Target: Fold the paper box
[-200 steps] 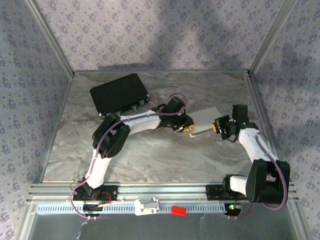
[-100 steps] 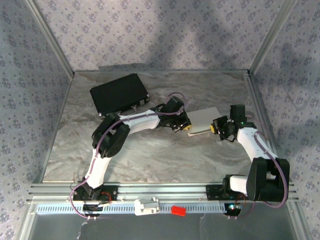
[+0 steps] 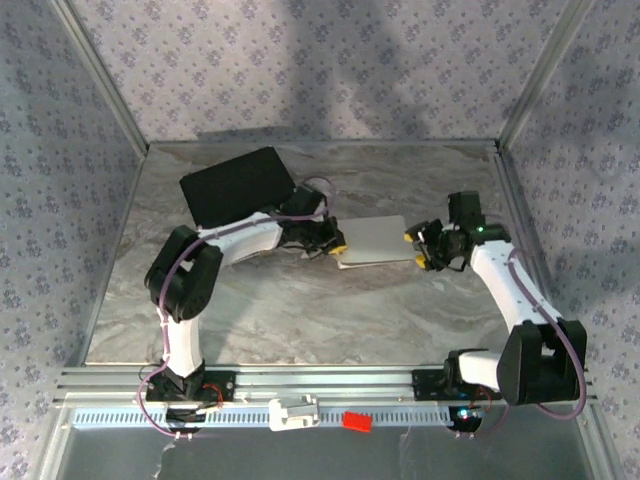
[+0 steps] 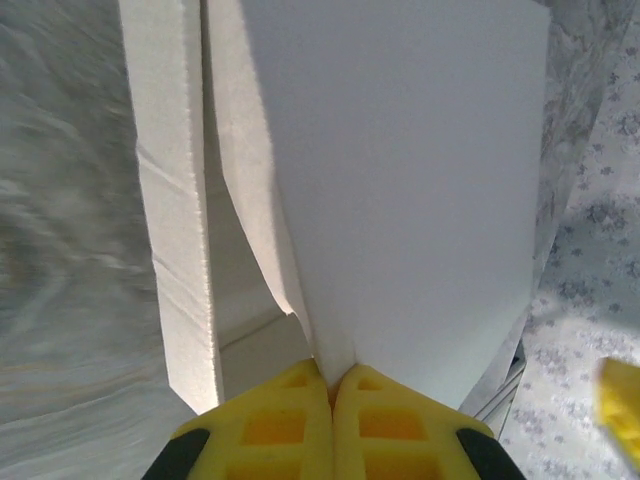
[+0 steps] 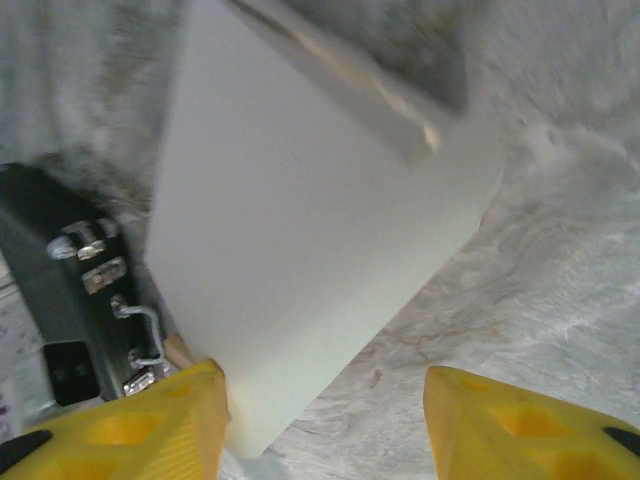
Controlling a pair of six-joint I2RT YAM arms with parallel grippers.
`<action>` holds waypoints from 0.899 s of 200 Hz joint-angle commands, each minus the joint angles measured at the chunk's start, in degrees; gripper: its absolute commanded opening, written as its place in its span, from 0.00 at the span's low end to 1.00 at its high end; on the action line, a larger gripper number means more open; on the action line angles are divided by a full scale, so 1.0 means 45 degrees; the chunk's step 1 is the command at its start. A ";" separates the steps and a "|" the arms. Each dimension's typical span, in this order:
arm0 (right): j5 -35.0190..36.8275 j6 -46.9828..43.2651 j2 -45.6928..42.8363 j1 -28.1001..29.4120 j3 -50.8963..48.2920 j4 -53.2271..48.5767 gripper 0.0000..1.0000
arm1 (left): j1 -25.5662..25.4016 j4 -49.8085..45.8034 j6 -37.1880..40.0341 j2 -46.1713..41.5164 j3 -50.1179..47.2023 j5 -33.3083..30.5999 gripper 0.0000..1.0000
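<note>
The paper box (image 3: 375, 240) is held up, white, over the marble table, between the two arms. My left gripper (image 3: 338, 244) is shut on its left edge. In the left wrist view the yellow fingers (image 4: 290, 425) pinch a thin edge of the paper box (image 4: 400, 170), and a loose flap (image 4: 175, 200) stands off to its left. My right gripper (image 3: 417, 250) is open at the box's right end. In the right wrist view a corner of the paper box (image 5: 310, 220) reaches between the spread fingers (image 5: 150, 425), close beside the left one.
A black rectangular case (image 3: 238, 186) lies at the back left, just behind the left arm's forearm. A dark body with metal fittings (image 5: 60, 270) shows left of the box in the right wrist view. Bare marble (image 3: 320, 310) stretches in front of the box.
The right gripper has opened and let go of the box. The left gripper closed fully on the box's edge and moved left, taking the box with it.
</note>
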 commanded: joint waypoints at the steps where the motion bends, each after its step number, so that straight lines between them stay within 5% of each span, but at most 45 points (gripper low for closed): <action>1: 0.0261 -0.2450 -0.0178 -0.0601 0.1327 -0.2532 0.59 | 0.0834 -0.2558 0.2886 -0.0688 -0.0139 0.1449 0.00; 43: -0.0602 -0.6070 0.3119 -0.0519 0.2839 -0.3157 0.58 | 0.2301 -0.3523 0.4921 -0.0973 -0.0581 0.3068 0.00; 95: -0.2657 -0.6323 0.6382 0.1548 0.3809 -0.1284 0.52 | 0.2787 -0.4618 0.6248 -0.0394 0.0016 0.2908 0.00; 180: -0.2820 -0.6570 0.6273 0.2080 0.2566 -0.1606 0.45 | 0.2790 -0.4501 0.6110 -0.0143 0.0039 0.2675 0.00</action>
